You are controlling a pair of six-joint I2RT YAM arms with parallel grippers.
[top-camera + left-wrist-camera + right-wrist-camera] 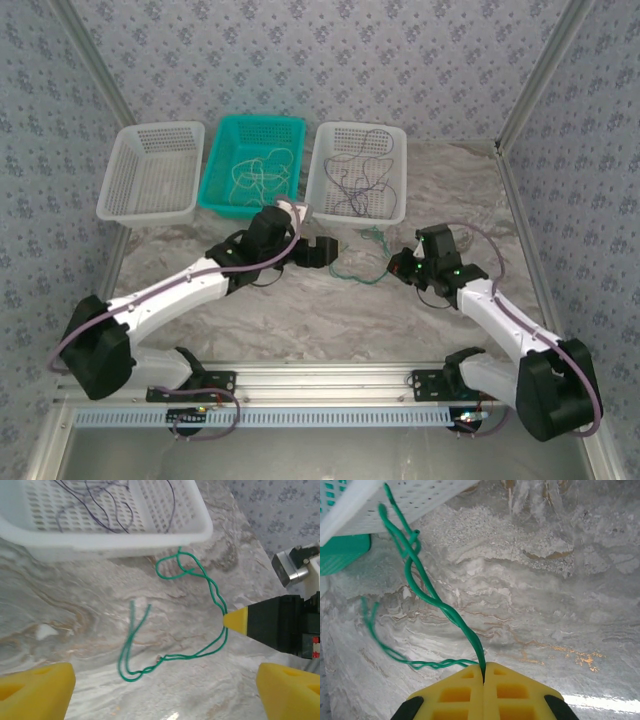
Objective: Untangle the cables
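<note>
Your right gripper (484, 669) was clamped on the green cable (427, 596), pads pressed together with the wire coming out of the seam. Your left gripper (162, 692) stood wide and held nothing.

Across the marbled table (300, 320), at its far side, the dark cables (352, 190) lay in the right white basket (316, 170) and the pale cables (258, 178) in the teal basket (211, 165). The green cable lay on the table just in front of the right white basket, between your two grippers.

From the pinch, its doubled, loosely twisted length ran leftward toward your left gripper, whose open pads faced the folded bend and the two free ends. I judged your left arm the nearer to that loose part.

A small red label on the right gripper's body was too small to read, and I could make out no brand or other writing.
</note>
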